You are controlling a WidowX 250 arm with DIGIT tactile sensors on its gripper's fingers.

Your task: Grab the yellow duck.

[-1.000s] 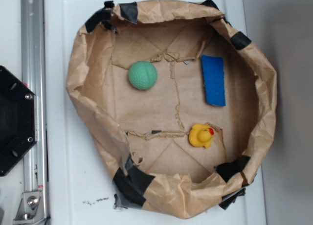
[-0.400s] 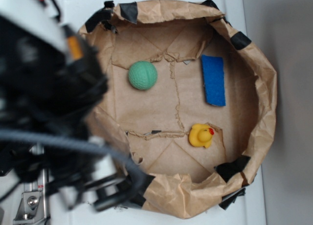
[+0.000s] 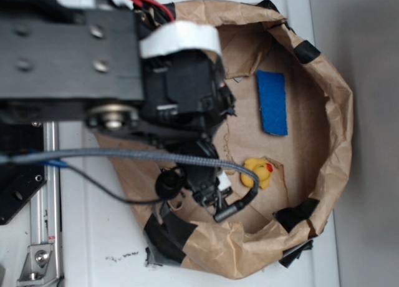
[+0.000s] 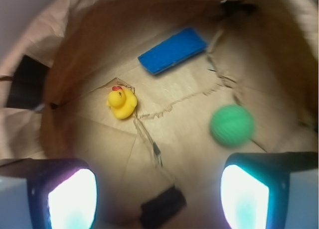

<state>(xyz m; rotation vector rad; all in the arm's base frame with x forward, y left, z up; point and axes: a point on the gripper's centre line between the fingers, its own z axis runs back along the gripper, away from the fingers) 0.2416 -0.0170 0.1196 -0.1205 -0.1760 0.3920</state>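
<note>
Right, the yellow duck [image 4: 121, 102] is sitting upright on the floor of the brown paper basin [image 3: 336, 118], small, rounded, glossy-looking, red-orange beak. It is resting by a torn seam in the paper, nothing touching it. In the wrist view the gripper [image 4: 158, 196] is hanging above the basin floor with jaws spread wide, two pads glaring at the bottom corners, nothing between them and no contact with anything. The duck is lying up and left of the gap between the pads, well apart from both.

In the exterior view the black arm [image 3: 93, 62] is covering the left half of the basin, a braided grey cable [image 3: 124, 155] looping off it, passing just beside the duck.

The blue sponge [image 4: 172, 50] is lying flat, rectangular, beyond the duck. The green ball [image 4: 231, 125] is sitting near the right pad, surface blurred here. Basin walls are crumpled, patched with black tape [image 3: 307, 50] along the rim.
</note>
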